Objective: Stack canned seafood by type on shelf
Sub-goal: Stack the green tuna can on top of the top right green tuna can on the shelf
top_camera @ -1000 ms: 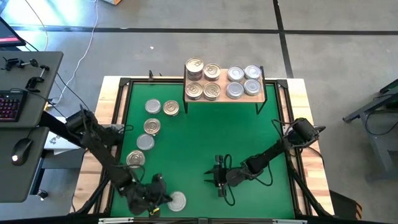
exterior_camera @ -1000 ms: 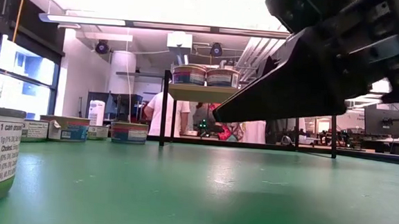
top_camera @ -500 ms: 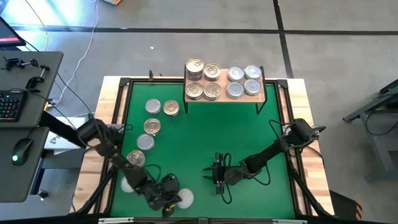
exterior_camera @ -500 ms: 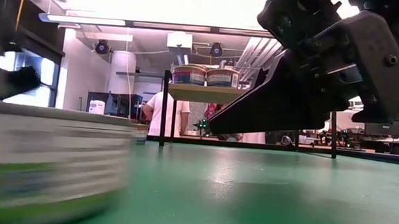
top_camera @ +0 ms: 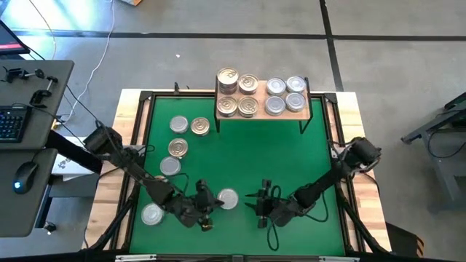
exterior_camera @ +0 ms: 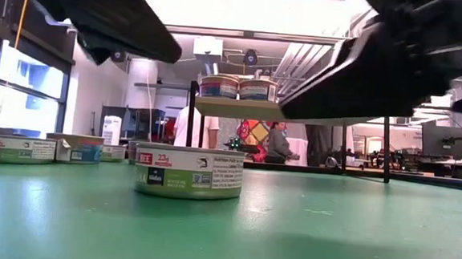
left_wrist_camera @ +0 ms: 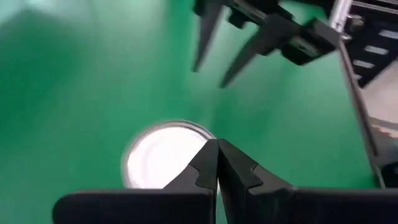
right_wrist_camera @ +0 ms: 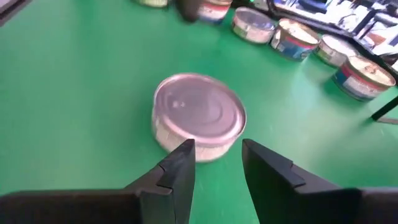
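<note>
Left gripper (top_camera: 211, 201) closed, empty, beside silver-lidded tin (top_camera: 228, 199) | right gripper (top_camera: 260, 204) part-open, empty, facing tin

Tin (exterior_camera: 188, 172) upright on green mat (exterior_camera: 329, 232)

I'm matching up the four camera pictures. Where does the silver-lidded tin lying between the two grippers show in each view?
High view: silver-lidded tin, near the mat's front, between both grippers.
Low view: left of centre, on the green mat.
Left wrist view: behind the shut fingers.
Right wrist view: centre, ahead of the fingers.
Shared landmark: the green mat.
</note>
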